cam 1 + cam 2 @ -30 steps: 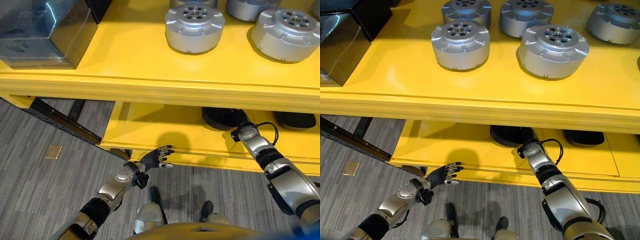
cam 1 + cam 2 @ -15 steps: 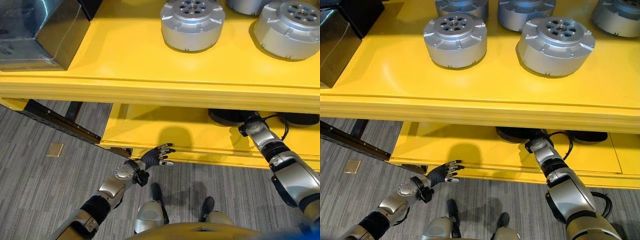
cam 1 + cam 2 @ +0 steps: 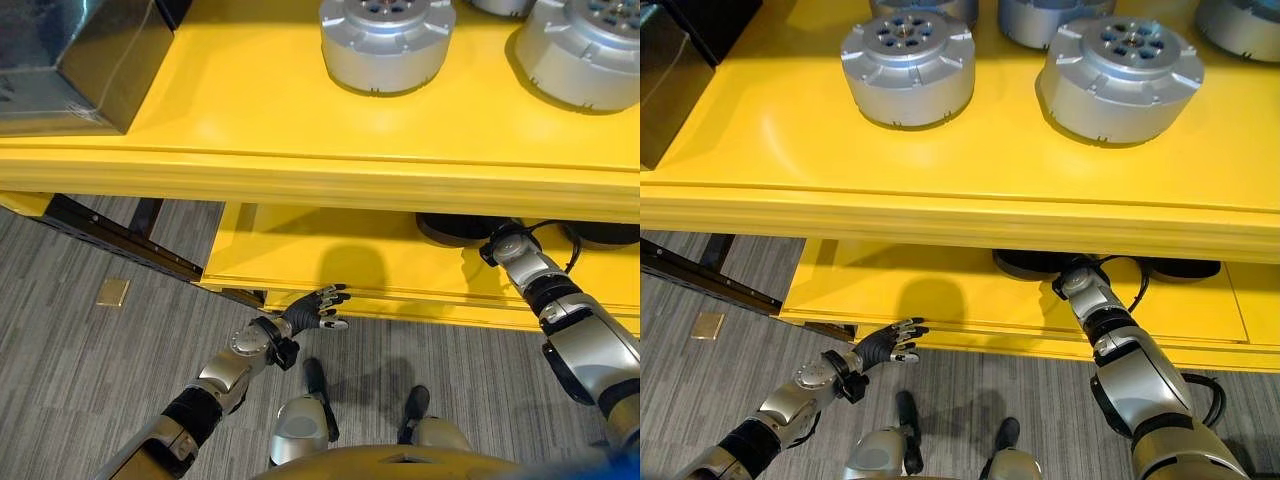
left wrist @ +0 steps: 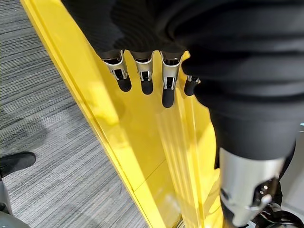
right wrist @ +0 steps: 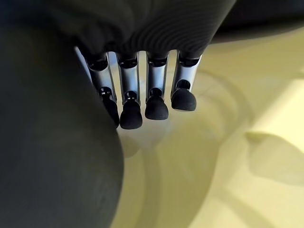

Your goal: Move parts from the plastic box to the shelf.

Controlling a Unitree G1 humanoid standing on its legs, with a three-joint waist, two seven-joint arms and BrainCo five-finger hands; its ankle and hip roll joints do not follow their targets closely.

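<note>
The right hand [image 5: 142, 95] is reached in under the upper yellow shelf [image 3: 940, 215] toward a dark round part [image 3: 455, 228] on the lower tier; its fingers are seen straight and apart in the wrist view, closed on nothing. The part lies just beside this hand — to its left, with no evident long axis. The left hand [image 3: 312, 312] is held relaxed and spread by the lower tier's front edge, well apart. Silver parts [image 3: 908, 58] are already set on top. The right hand is judged nearer.

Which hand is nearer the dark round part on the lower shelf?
Right. The right hand reaches under the top shelf beside the dark round part; the left hand hovers off the lower shelf's front edge.
</note>
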